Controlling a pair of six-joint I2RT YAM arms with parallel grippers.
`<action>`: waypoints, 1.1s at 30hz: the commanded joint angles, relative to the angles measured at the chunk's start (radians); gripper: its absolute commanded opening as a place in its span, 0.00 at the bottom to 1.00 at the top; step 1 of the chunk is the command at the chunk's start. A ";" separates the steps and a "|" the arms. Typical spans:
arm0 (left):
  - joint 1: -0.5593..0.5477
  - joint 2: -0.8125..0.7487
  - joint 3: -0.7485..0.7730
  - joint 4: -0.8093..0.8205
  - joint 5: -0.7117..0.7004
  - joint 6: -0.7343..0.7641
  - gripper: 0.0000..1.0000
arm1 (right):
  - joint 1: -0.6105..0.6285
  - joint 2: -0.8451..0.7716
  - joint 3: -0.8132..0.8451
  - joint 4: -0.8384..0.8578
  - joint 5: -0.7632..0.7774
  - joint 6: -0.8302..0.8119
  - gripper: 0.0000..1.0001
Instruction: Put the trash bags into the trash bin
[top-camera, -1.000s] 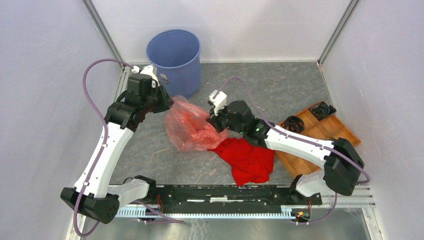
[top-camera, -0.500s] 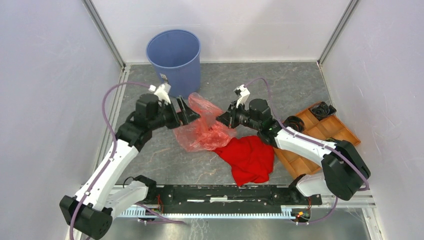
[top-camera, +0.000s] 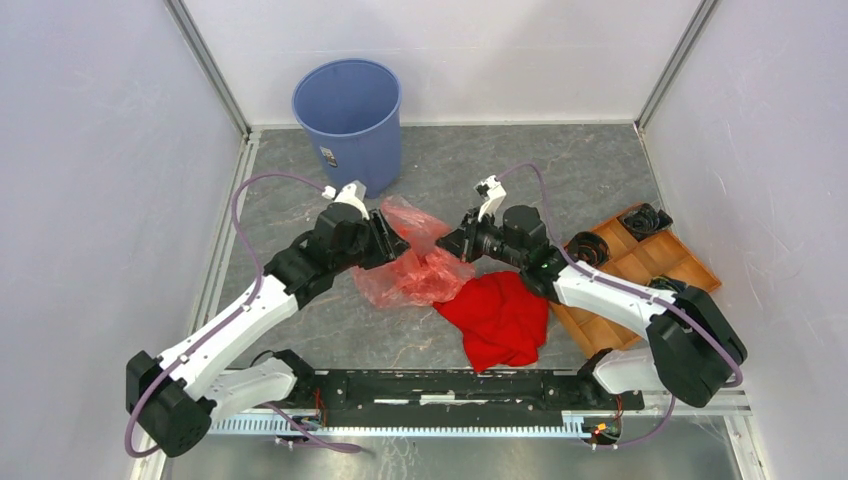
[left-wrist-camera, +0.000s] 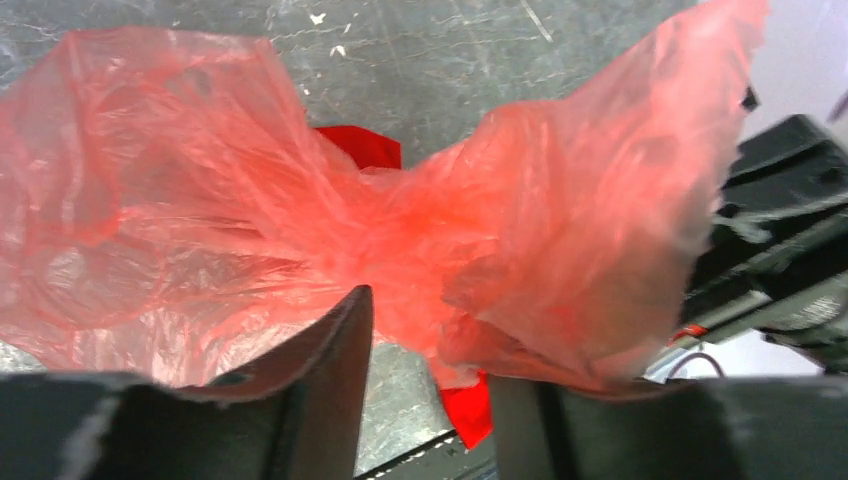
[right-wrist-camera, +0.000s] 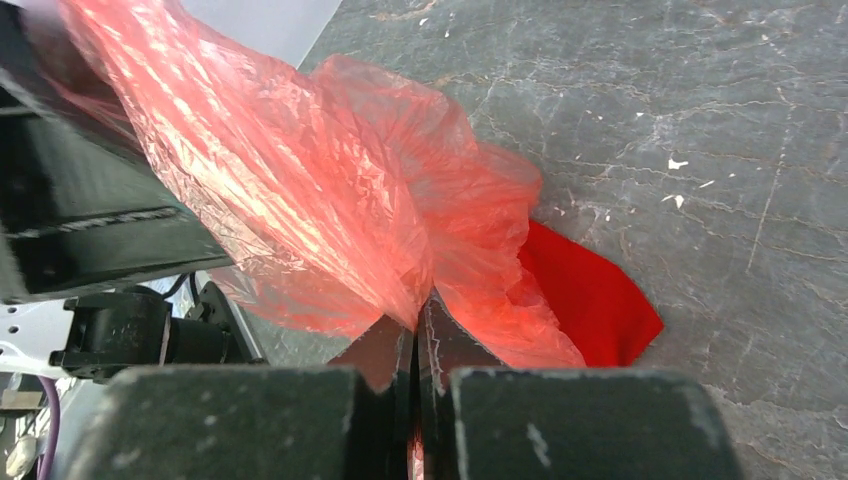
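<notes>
Nearest the observer, both arm bases are fixed to a black rail (top-camera: 450, 385) along the near edge of the grey table (top-camera: 570, 170).

Just beyond the rail, a red cloth (top-camera: 500, 315) lies crumpled and flat on the table, right of centre.

The trash bag (top-camera: 415, 265) comes next. It is a wrinkled, translucent red-orange film, bunched up at mid-table. Its right lower edge touches or overlaps the far-left corner of the cloth. The bag is outside the trash bin (top-camera: 352, 150).

The left gripper (top-camera: 385, 238) meets the bag from the left. In the left wrist view its fingers (left-wrist-camera: 330, 370) stand apart, with loose film lying across the gap and table surface visible between them. No clamping on the film is evident.

The right gripper (top-camera: 462, 243) meets the bag from the right. In the right wrist view its jaws are pressed together on a fold of the film, which fans upward and leftward from the pinch.

To the right, near the wall, an orange-brown compartment tray (top-camera: 655, 258) rests at an angle and holds black coils (top-camera: 588, 247).

Farthest away, the round blue bin stands upright near the back left corner, close behind the bag.
</notes>
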 joint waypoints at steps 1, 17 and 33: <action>-0.008 0.037 -0.018 0.049 -0.040 -0.042 0.43 | -0.006 -0.039 0.000 -0.007 0.050 -0.027 0.01; 0.092 0.587 1.006 -0.256 0.180 0.279 0.02 | -0.212 0.007 0.562 -0.648 0.152 -0.478 0.07; 0.048 0.067 0.186 0.011 0.032 0.208 0.02 | -0.174 -0.330 -0.020 -0.307 0.099 -0.477 0.18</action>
